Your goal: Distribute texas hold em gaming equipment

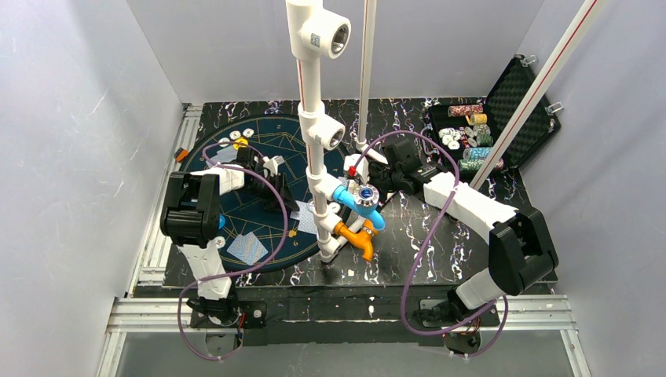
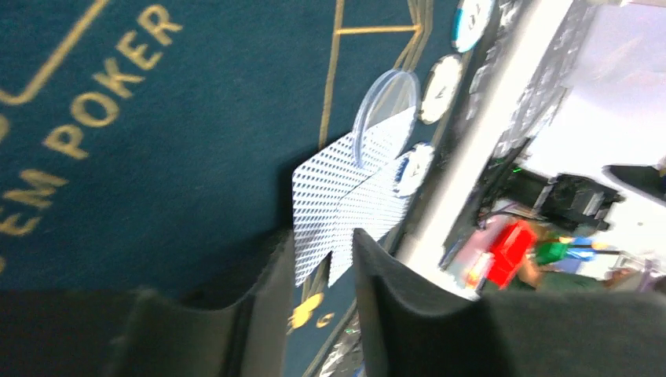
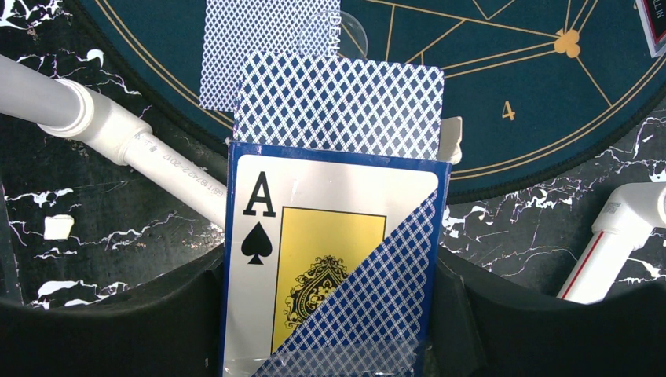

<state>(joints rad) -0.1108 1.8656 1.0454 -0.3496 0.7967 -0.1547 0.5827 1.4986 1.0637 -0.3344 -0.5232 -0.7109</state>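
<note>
Two blue-backed cards (image 2: 345,196) lie overlapped and face down on the blue mat (image 2: 157,157), directly ahead of the left gripper (image 2: 323,245). Their near corners reach into the gap between its fingertips. A clear round disc (image 2: 377,102) rests on the cards' far end. White poker chips (image 2: 441,88) sit in a row further out and to the right, and one of them touches the cards' right edge.

The mat's rim runs close behind the chips, with a pale blurred strip just past it, so there is little room on that side. To the left of the fingers the mat is wide and bare.

The left jaws stand slightly apart. The gap is narrow and they pinch nothing. Whether the pads brush the cards cannot be told.

The right gripper (image 3: 334,267) is closed on a card box (image 3: 314,259) printed with an ace of spades. The box stands upright between its black fingers (image 3: 157,314), which press on both side walls. One card (image 3: 338,102) sticks up out of the box's open top. Ahead of it another card (image 3: 251,47) lies flat on the mat, just inside the rim.

White pipes (image 3: 118,133) flank this gripper on both sides over the marbled table (image 3: 94,236), and the left one is the nearer. The way forward over the mat is open.

Far behind the right wrist, in the top view, an open black case (image 1: 510,102) holds stacked chips (image 1: 471,129).
</note>
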